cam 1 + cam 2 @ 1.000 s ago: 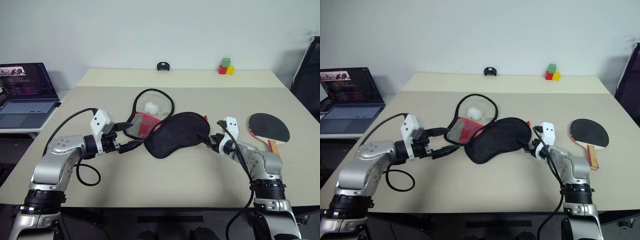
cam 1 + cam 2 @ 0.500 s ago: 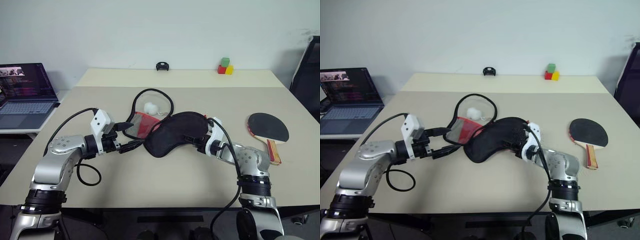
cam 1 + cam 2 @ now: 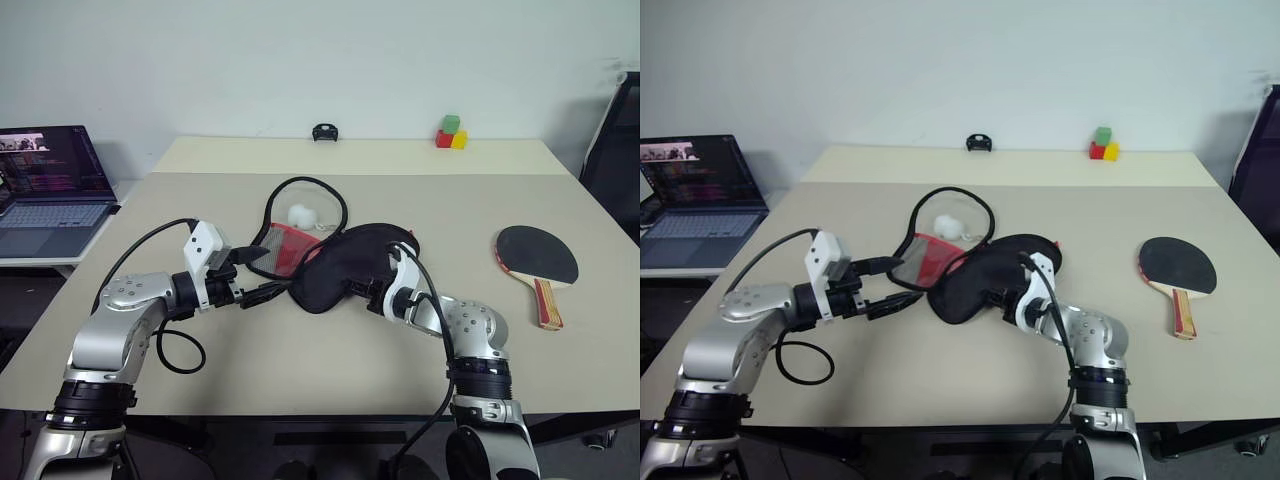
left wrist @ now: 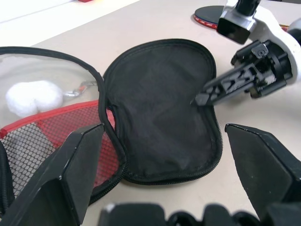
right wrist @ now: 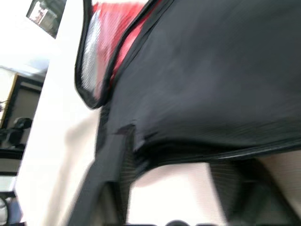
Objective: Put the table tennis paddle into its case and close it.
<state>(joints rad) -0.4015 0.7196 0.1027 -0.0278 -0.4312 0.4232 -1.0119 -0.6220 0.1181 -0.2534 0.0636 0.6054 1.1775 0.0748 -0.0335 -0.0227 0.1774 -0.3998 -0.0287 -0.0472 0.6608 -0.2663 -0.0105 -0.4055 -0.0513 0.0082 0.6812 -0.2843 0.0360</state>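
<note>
The case lies unzipped and spread open mid-table: a black fabric flap (image 3: 345, 262) on the right and a clear half with a red mesh panel (image 3: 283, 245) on the left. My left gripper (image 3: 258, 272) hangs open just in front of the mesh half's edge, with nothing between its fingers (image 4: 70, 174). My right gripper (image 3: 363, 286) rests against the near right edge of the black flap (image 4: 160, 103), pointing left. The table tennis paddle (image 3: 537, 256) lies flat at the table's right side, black face up, handle toward me, apart from both grippers.
A white ball (image 3: 302, 214) sits inside the case's clear half. Coloured blocks (image 3: 450, 133) and a small black object (image 3: 324, 132) stand at the far edge. A laptop (image 3: 50, 185) is on a side table at left, a dark chair (image 3: 615, 140) at right.
My right arm has swung left from between the paddle and the case to the black flap's near edge. The left arm and paddle have stayed put.
</note>
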